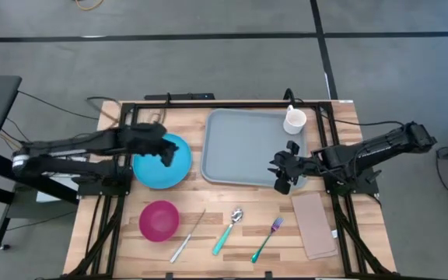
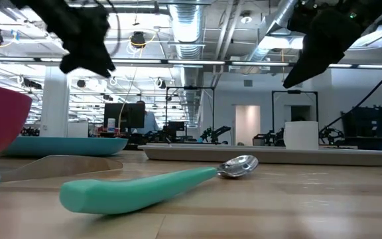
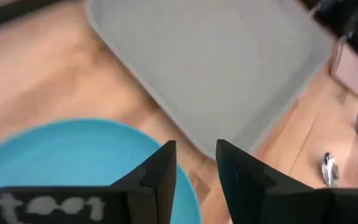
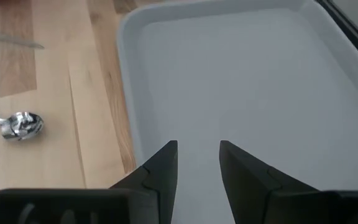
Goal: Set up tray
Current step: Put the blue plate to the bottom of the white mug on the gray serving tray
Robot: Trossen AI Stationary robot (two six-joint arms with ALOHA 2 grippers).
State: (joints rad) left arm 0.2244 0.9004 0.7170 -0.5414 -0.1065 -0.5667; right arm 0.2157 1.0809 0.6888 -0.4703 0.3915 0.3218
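Right gripper [image 1: 281, 176] hangs over the near right corner of the tray [image 1: 247, 148], its fingers [image 4: 160, 171] parted with only the tray's bare floor showing between them. Left gripper [image 1: 164, 152] hangs over the blue plate [image 1: 155, 173], also parted and holding nothing; its wrist view shows the plate's rim [image 3: 55, 155] beneath and the tray [image 3: 216, 68] beyond it.

From above, the tray lies at the far middle of the wooden table [image 1: 99, 225], just right of the plate, with a white cup [image 1: 294, 120] standing in its far right corner. Nearer the front lie a pink bowl [image 1: 159, 220], a knife [image 1: 187, 237], a spoon with a teal handle [image 1: 228, 231], a fork with a teal handle [image 1: 267, 239] and a tan napkin [image 1: 314, 224], all outside the tray.

Only the table-level view shows both grippers raised well clear of the surface, the spoon [image 2: 151, 187] lying close in front and the cup [image 2: 301, 135] upright on the tray [image 2: 270, 154]. The right wrist view catches the spoon's bowl [image 4: 18, 124] beside the tray's edge.
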